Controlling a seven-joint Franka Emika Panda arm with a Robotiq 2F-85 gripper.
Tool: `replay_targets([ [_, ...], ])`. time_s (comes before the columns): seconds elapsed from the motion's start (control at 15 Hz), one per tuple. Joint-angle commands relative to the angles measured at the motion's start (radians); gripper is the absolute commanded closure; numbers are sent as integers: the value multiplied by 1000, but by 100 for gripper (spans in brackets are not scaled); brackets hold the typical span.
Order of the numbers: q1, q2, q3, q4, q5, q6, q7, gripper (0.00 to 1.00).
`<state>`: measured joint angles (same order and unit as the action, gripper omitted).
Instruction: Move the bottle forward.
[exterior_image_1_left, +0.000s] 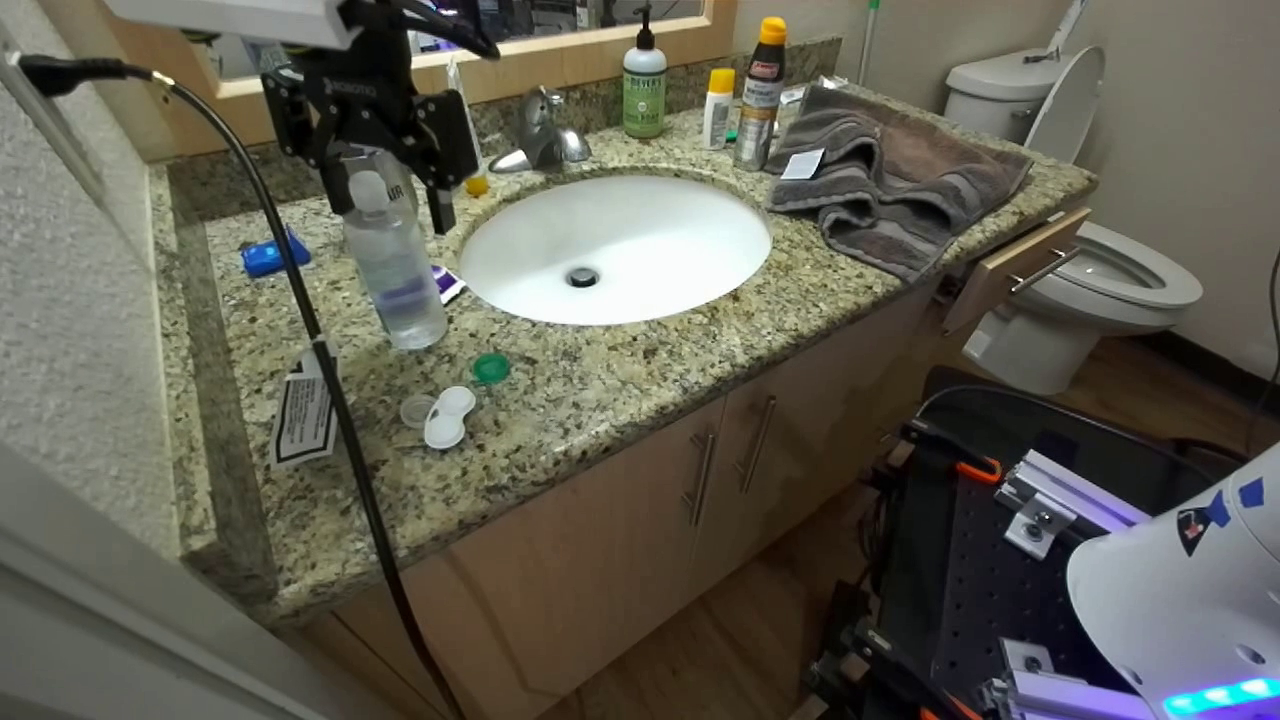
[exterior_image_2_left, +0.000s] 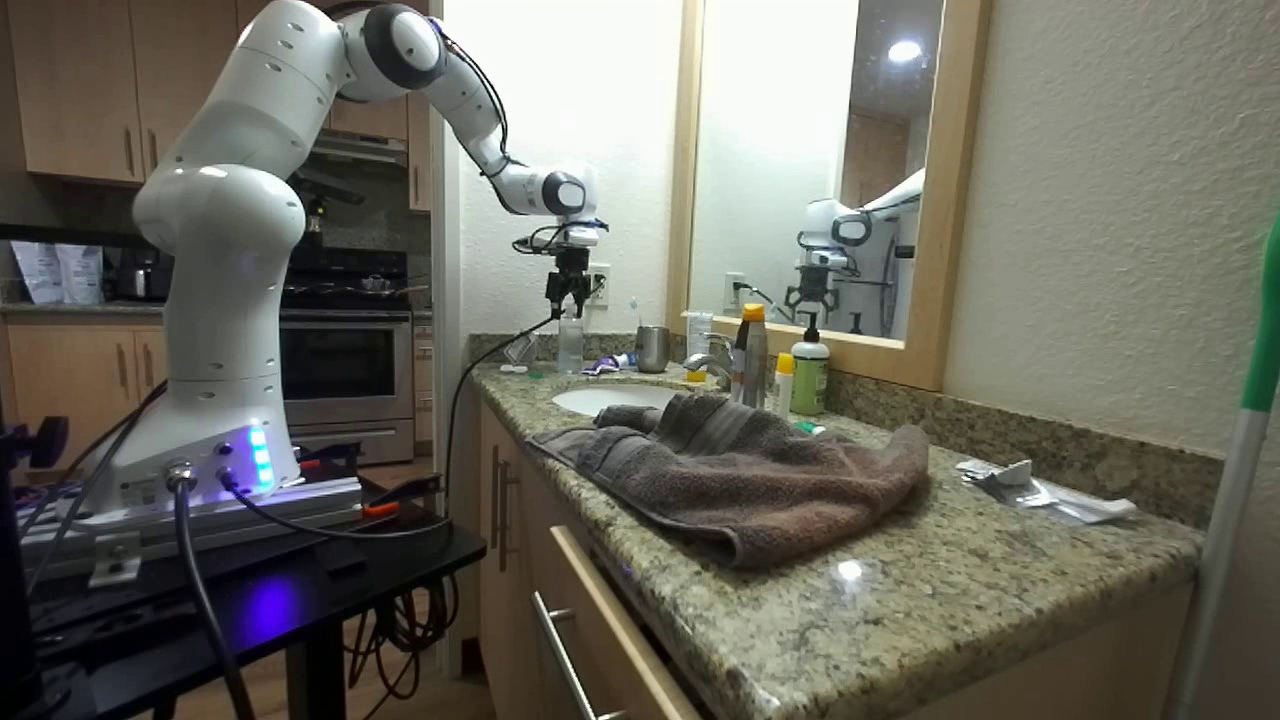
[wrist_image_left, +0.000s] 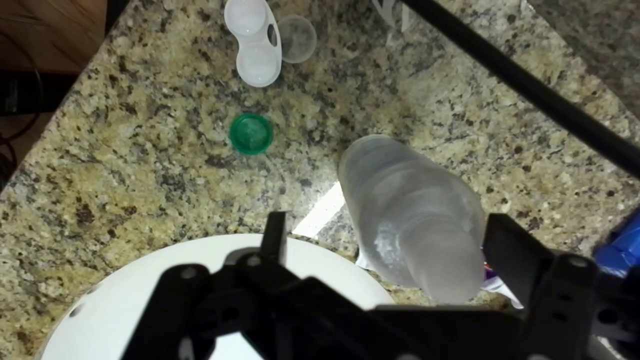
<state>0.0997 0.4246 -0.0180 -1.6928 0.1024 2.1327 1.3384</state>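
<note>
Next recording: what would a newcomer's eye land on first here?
Probably the big white robot arm, arching across the left half of an exterior view toward the counter. Then its open gripper, at the top of the upright clear bottle beside the sink. The rumpled grey-brown towel also stands out, spread on the opposite side of the sink.

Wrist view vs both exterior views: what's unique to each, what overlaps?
Only the wrist view: small dark spots inside the sink, plus a close look down onto the top of the bottle.

Only the exterior views: the towel, the faucet, the green pump bottle, the mirror and the robot's base.

Shared: the bottle, the sink, the green lid, the black cord and the end effector.
</note>
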Motion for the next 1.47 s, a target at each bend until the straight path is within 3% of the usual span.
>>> replay_targets([
  [0.0, -7, 1, 6, -1, 29, 0, -26, 26],
  [0.33, -7, -6, 8, -11, 45, 15, -36, 63],
  [0.73, -11, -35, 11, -26, 55, 4, -49, 64],
  [1.07, -28, -155, 4, -118, 77, -9, -71, 64],
  [1.4, -70, -298, 1, -262, 145, -113, -125, 64],
])
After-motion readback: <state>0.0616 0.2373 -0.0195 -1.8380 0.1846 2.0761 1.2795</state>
